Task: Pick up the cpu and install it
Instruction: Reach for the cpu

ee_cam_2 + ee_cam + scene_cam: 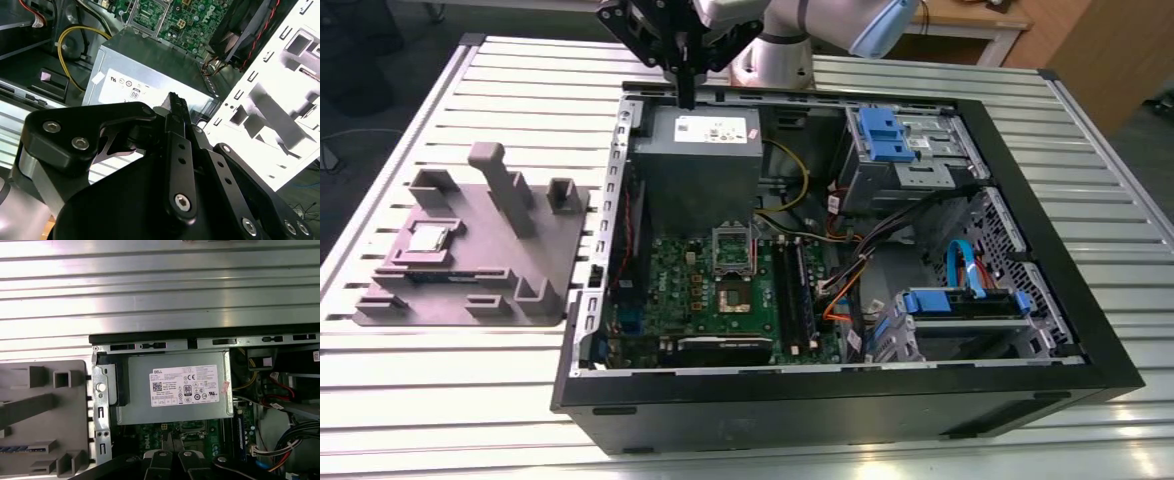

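The cpu [427, 238], a small square chip with a silver top, lies flat in a recess of the grey fixture tray [520, 265] at the exterior view's left, outside the computer case. My gripper [686, 98] hangs well away from it, above the far edge of the grey power supply box [700, 150] inside the open case. Its fingers [176, 107] stand pressed together with nothing between them, pointing down at the box's white label [184, 386]. The motherboard's cpu socket [731, 268] sits on the near side of the box, its metal frame raised.
The black case [854, 392] lies open on a slatted metal table [454, 400]. Inside are memory slots [790, 285], blue-tabbed drive bays [887, 135], and bundled cables [854, 260]. A blue-labelled strip [447, 275] rests in the tray. Posts rise from the tray [500, 180].
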`<control>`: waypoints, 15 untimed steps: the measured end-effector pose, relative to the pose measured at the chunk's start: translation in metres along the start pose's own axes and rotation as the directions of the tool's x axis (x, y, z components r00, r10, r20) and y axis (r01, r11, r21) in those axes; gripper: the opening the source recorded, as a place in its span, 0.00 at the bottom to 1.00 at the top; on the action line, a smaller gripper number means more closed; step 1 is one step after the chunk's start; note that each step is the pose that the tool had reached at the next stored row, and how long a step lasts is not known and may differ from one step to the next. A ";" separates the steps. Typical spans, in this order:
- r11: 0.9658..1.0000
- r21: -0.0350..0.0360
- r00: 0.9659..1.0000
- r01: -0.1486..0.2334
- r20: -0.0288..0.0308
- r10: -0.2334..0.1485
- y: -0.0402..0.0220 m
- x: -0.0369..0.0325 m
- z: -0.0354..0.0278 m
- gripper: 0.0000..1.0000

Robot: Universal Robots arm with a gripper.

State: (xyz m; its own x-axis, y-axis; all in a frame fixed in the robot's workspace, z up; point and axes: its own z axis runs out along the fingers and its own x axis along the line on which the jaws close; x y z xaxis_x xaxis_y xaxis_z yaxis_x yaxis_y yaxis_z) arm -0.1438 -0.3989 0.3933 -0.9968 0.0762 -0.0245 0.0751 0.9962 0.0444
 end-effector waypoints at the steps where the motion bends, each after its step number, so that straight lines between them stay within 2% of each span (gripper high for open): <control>1: 1.000 0.000 1.000 0.000 0.000 0.000 0.0000 0.0003 0.0000 0.10; 15: 1.000 0.000 1.000 0.000 0.000 0.000 -0.0004 0.0057 -0.0002 0.10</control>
State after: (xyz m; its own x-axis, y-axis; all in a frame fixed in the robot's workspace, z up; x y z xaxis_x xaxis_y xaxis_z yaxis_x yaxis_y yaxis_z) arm -0.1495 -0.3989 0.3934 -0.9968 0.0762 -0.0244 0.0751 0.9962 0.0443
